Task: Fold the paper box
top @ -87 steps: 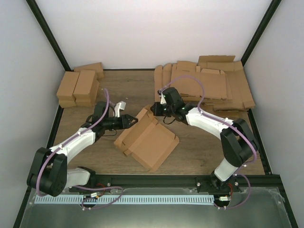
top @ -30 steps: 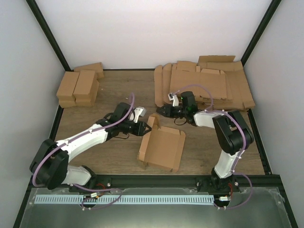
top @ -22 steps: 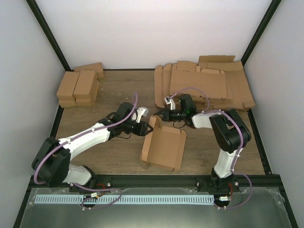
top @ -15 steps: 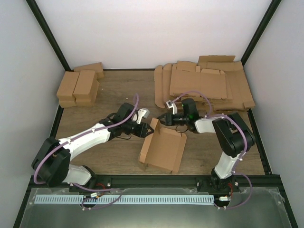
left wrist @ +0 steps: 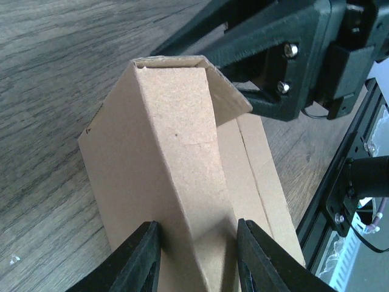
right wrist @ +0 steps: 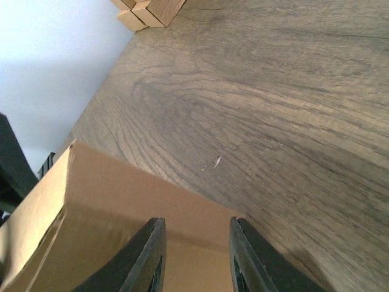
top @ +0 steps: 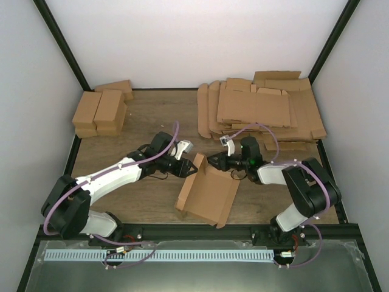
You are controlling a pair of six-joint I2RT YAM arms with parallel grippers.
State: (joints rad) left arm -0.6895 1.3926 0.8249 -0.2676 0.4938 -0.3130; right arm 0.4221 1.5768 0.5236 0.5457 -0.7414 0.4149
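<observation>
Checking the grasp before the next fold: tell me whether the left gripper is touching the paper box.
Touching. The left wrist view shows the left gripper with both fingers pressed against opposite sides of a folded wall of the paper box.

Our left gripper (left wrist: 197,258) clamps a folded wall of the paper box (left wrist: 176,158).
We see both fingers (left wrist: 143,258) at the bottom edge, one on either side of a raised cardboard ridge that fills the gap between them and runs to a creased corner at the far end. A small flap bends off that corner toward the right gripper (left wrist: 255,67), whose black fingers reach in from the upper right; we cannot tell if they touch it. The wooden table (left wrist: 55,73) lies left, a black frame rail (left wrist: 340,194) right.
</observation>
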